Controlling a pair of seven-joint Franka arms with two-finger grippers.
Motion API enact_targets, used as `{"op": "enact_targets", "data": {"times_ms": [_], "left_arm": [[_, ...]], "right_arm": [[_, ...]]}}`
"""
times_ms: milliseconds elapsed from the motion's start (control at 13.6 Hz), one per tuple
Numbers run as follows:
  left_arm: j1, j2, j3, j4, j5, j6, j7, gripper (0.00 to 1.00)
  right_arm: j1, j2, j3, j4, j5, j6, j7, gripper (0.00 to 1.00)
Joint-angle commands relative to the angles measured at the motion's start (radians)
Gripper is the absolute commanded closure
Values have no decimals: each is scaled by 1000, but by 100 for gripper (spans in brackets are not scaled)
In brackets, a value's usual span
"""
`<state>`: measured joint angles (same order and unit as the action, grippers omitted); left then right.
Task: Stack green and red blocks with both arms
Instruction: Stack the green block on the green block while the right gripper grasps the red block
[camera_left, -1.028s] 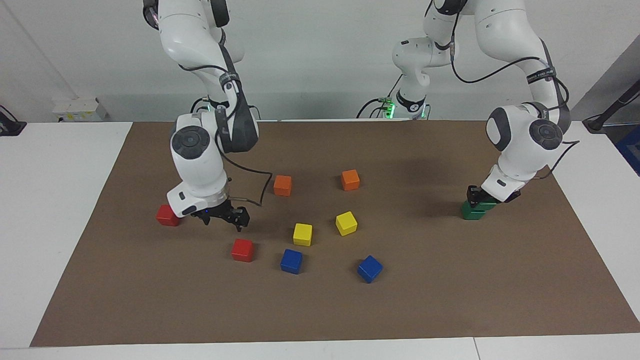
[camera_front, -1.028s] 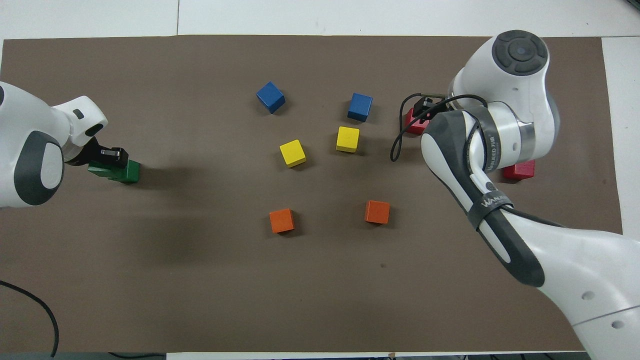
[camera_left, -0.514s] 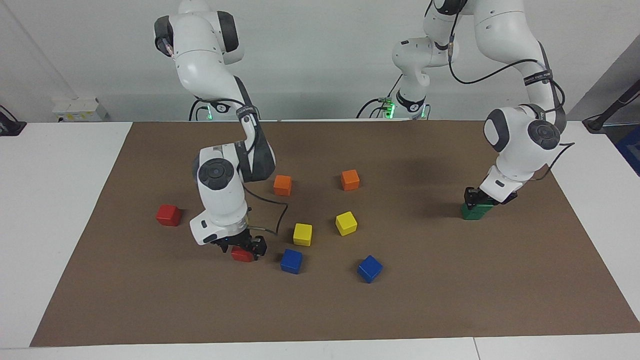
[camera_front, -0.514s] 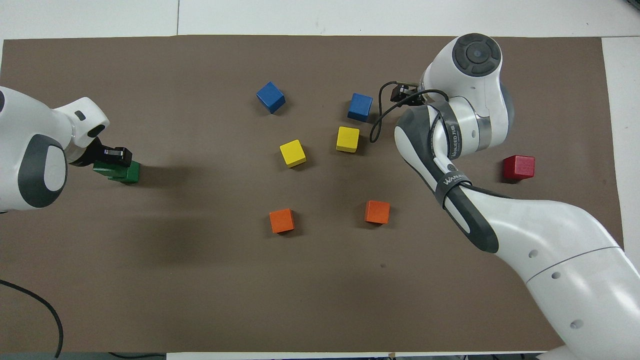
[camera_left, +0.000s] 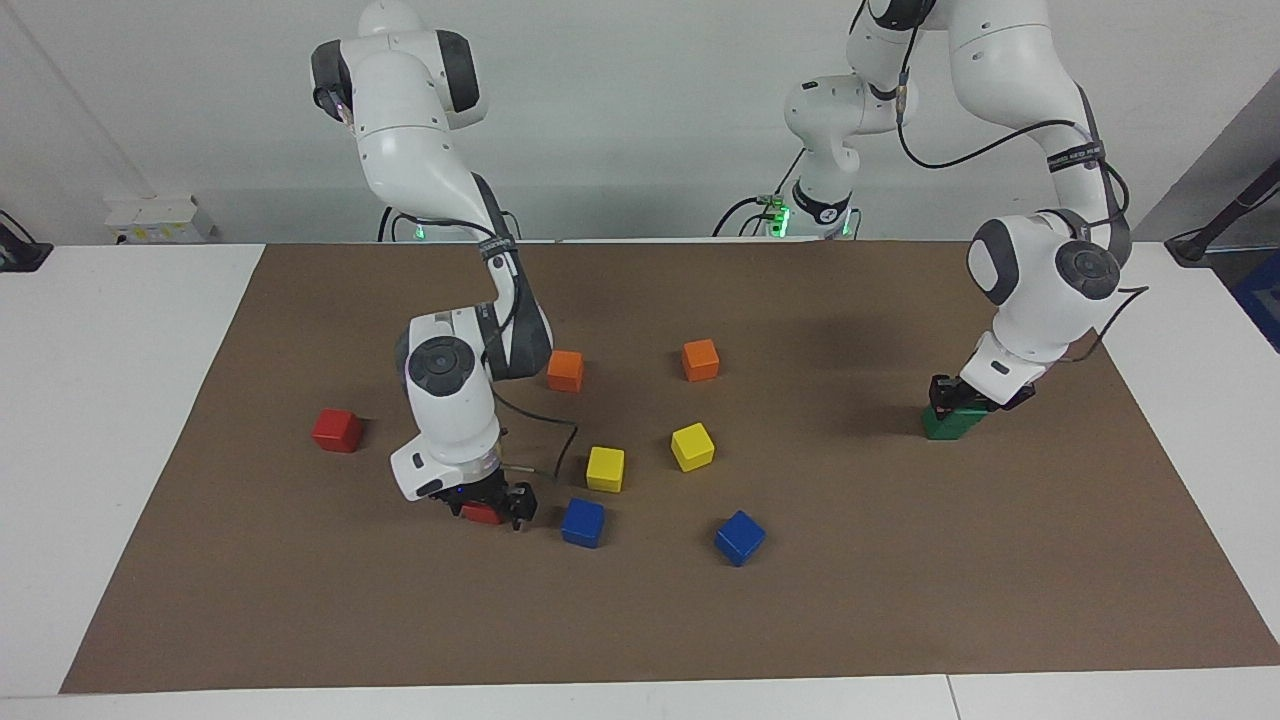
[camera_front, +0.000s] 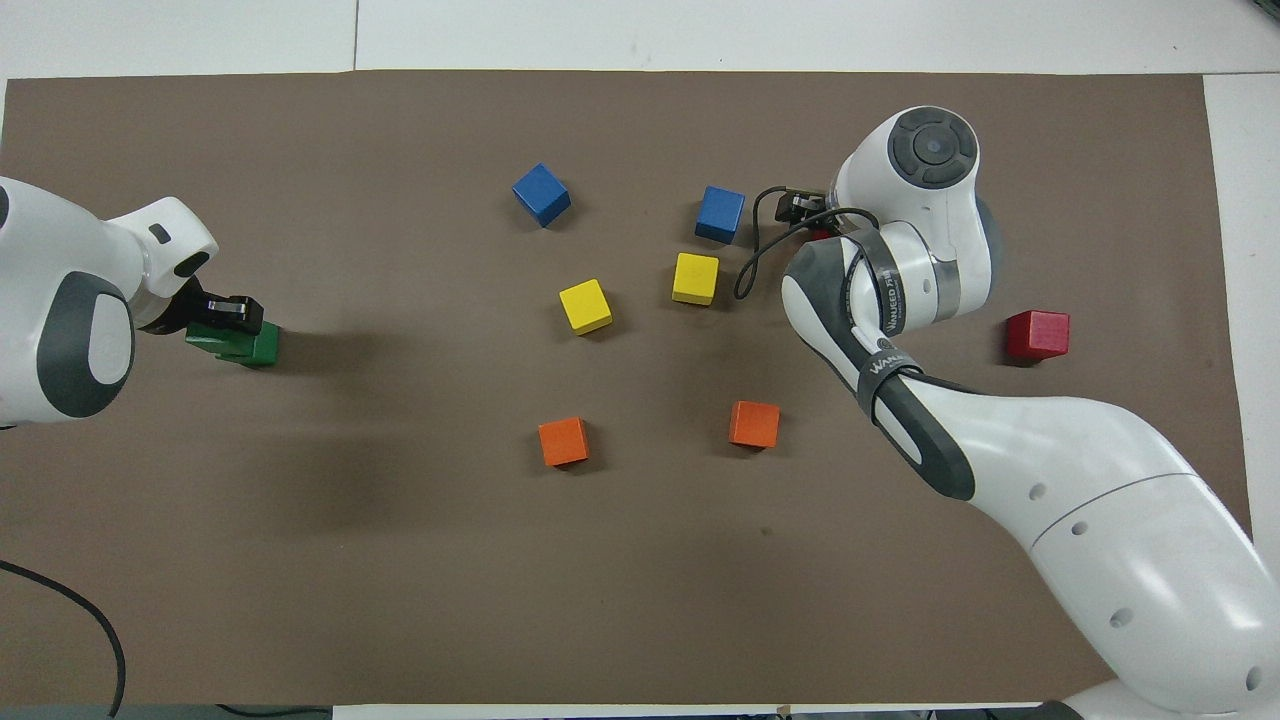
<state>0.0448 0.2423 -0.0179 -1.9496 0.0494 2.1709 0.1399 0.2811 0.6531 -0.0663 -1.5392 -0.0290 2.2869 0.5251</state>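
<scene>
— Any lettering? Reading left to right across the facing view.
— Showing only one legible strip: "WANLEED", on the right arm's (camera_front: 1000, 450) band.
— And the right gripper (camera_left: 487, 506)?
— Sitting low on the mat (camera_left: 900, 600), fingers straddling a red block (camera_left: 483, 515), beside a blue cube (camera_left: 583, 522); grip itself impossible to confirm. Second red block (camera_left: 337, 430) lying apart, nearer the robots.
— Left gripper (camera_left: 955, 394)?
— Pressing onto the green block (camera_left: 950, 424); finger spacing not discernible.

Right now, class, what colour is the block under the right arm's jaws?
Red. The block shows best in the facing view.
</scene>
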Motion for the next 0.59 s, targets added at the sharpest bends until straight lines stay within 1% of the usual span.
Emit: {"op": "enact_targets", "data": {"times_ms": [0,73,147,220,367,514], "left_arm": [[9,-26,-2,-35,-20,23,24,0],[9,-27,-2,-34,-20,15,24,0],[10,-32,-2,-32,-20,6,24,0],[10,-35,-2,-29,-20,-9,24,0],[9,-52,-2,-11,-20,-51,20,0],[-8,-80,-2,49,-20,-142,-2,0]], "right_arm": [[0,-21,2,-24,8,-27,-14,22],[0,-23,2,-22,7,-38,-31,55],[-2,-23,2,-22,9,-43,-37,94],[-3,-26,2,-22,9,-49,-37,100],[-8,-33,2,-22,12,-63,-39,100],[-17,-50,0,-22,12,-90,-85,100]]}}
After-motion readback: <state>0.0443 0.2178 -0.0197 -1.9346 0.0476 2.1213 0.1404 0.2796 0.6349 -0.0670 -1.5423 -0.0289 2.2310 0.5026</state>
